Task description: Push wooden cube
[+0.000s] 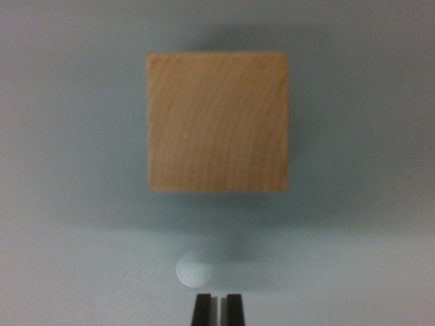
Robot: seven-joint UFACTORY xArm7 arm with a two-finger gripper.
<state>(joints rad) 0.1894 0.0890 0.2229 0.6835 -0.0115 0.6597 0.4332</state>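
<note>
- Wooden cube (pixel 217 122): one pale block with curved grain lines on the face toward the camera. It sits in the upper middle of the wrist view, square to the frame, resting on the table (pixel 61 204).
- Gripper (pixel 217 307): only the two dark finger tips show, at the bottom edge of the view. They stand side by side with a thin pale sliver between them, so the fingers look pressed nearly together and pinch nothing.
- White dot (pixel 194 269): a small round pale mark on the table, just above the tips and slightly toward the wrist view's left. What it is cannot be told.
- Table: plain grey-white surface, soft shadow around and below the block. Nothing else lies on it in view.
- Position of block relative to gripper: the block is ahead of the tips, up the frame, apart from them with bare table between. Its centre lines up closely with the gap between the fingers. No contact yet.
- Step in hand, as judged: closing the distance to the block's near face.
- Doing it well: keep the fingers together as one blunt pusher, stay low near the table, and meet the near face at its middle so the block slides straight and does not turn.
- Risk, as judged: an off-centre touch would likely spin the block aside.
</note>
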